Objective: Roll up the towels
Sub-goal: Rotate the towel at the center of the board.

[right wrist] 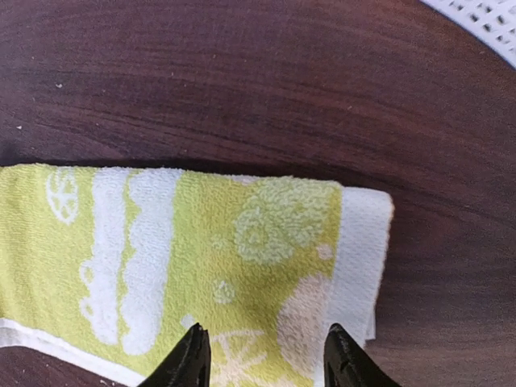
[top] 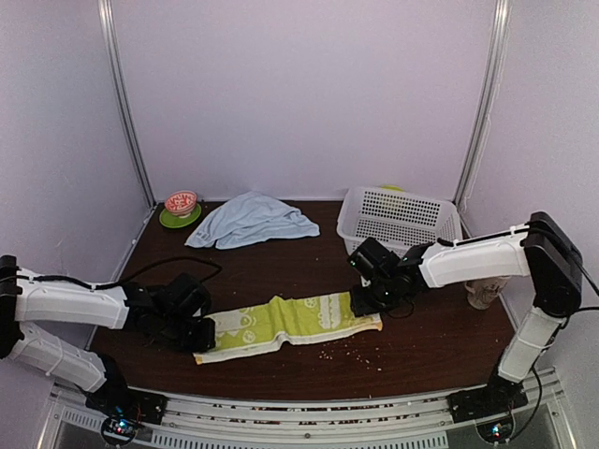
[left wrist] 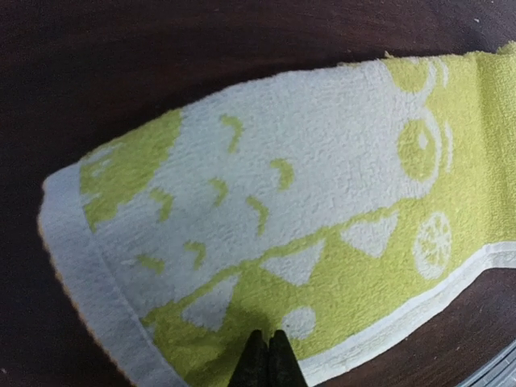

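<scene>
The lime-green towel with white figures lies stretched out flat, left to right, near the front of the table. My left gripper is over its left end. In the left wrist view the gripper is shut, tips pressed together just above the towel, and I see no cloth between them. My right gripper is over the folded right end. In the right wrist view it stands open, both fingers above the towel. The pale-blue towel lies crumpled at the back.
A white perforated basket stands at the back right; its corner shows in the right wrist view. A red bowl on a green plate sits at the back left. A cup stands at the right edge. Crumbs lie in front of the towel.
</scene>
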You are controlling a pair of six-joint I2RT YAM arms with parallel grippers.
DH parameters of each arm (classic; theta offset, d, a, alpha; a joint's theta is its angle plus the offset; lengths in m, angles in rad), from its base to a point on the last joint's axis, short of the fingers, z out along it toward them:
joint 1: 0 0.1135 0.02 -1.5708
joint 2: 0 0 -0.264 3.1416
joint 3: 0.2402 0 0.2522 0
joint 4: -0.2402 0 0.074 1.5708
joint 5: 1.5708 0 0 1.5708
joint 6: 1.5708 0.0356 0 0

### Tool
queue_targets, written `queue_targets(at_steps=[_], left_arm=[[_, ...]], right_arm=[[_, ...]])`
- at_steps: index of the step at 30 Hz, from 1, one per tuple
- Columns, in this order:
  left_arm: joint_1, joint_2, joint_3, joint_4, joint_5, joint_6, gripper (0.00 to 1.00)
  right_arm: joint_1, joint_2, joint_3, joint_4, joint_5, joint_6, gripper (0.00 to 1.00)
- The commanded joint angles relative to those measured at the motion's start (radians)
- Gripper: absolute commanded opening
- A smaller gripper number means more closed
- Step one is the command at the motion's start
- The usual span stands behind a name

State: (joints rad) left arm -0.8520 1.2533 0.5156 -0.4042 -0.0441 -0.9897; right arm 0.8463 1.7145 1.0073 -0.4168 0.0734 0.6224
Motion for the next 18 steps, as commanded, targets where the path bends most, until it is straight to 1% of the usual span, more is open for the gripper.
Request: queue_targets(at_steps=[1, 4, 7, 12, 18], left_arm=[[-0.002, -0.093, 0.086, -0.225, -0.088, 0.031, 0.0], [-0.002, -0.116, 0.157, -0.298, -0.105, 0.071, 0.0], [-0.002, -0.128, 0.21, -0.327, -0.109, 0.097, 0.0], [-0.002, -0.092, 0.25, -0.303, -0.124, 0.119, 0.01], [-0.002, 0.002, 0.233, -0.251, -0.121, 0.109, 0.0]], right_arm=[[-0.017, -0.169, -0.045, -0.084, 0.059, -0.01, 0.49], [-0.028, -0.267, -0.126, -0.075, 0.065, 0.02, 0.49], [-0.035, -0.316, -0.205, -0.028, 0.035, 0.065, 0.47], [-0.05, -0.317, -0.276, 0.084, -0.012, 0.174, 0.4], [-0.067, -0.252, -0.301, 0.182, -0.053, 0.26, 0.37]])
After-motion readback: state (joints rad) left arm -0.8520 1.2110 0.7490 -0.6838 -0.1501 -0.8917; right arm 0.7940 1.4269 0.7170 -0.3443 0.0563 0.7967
